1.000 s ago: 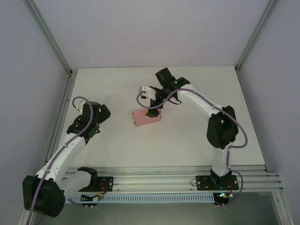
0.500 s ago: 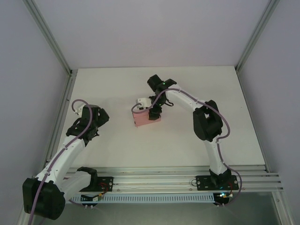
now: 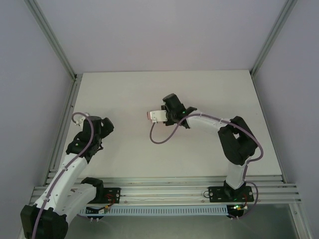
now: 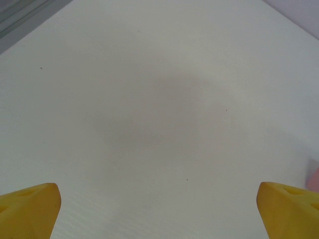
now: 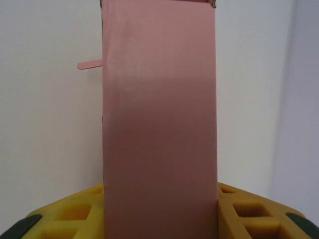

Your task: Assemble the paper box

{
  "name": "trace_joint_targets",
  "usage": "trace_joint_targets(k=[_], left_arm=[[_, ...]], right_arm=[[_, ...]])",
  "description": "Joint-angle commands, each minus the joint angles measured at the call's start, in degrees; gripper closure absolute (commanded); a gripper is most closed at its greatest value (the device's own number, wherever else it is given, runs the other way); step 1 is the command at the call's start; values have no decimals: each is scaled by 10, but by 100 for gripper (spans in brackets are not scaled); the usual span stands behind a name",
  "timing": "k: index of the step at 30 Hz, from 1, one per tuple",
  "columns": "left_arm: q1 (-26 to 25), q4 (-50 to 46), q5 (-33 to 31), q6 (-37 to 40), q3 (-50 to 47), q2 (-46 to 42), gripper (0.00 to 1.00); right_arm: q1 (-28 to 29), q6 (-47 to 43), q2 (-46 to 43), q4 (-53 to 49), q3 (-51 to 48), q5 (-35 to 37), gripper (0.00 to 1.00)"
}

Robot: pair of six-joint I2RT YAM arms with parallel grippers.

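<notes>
While the right pincer (image 5: 159,199) clamps the paper box (image 5: 159,109), the left pincer (image 4: 159,211) hangs wide open.
The 2 yellow fingers (image 5: 75,211) press the pink box's sides, and 1 small tab (image 5: 89,63) pokes out near its far end. The box is near the middle of the table (image 3: 124,89), and the left pincer is by the left edge. The grip should probably be light so the thin card isn't crushed, and the box held steady while the tab is tucked.
</notes>
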Motion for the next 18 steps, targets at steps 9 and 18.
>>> trace_joint_targets(k=[9,18], left_arm=[[10,-15,4,-2,0,-3,0],[10,-18,-3,4,3,-1,0]], right_arm=[[83,96,-35,201,-145,178,47],[113,236,-152,13,-177,86,0]])
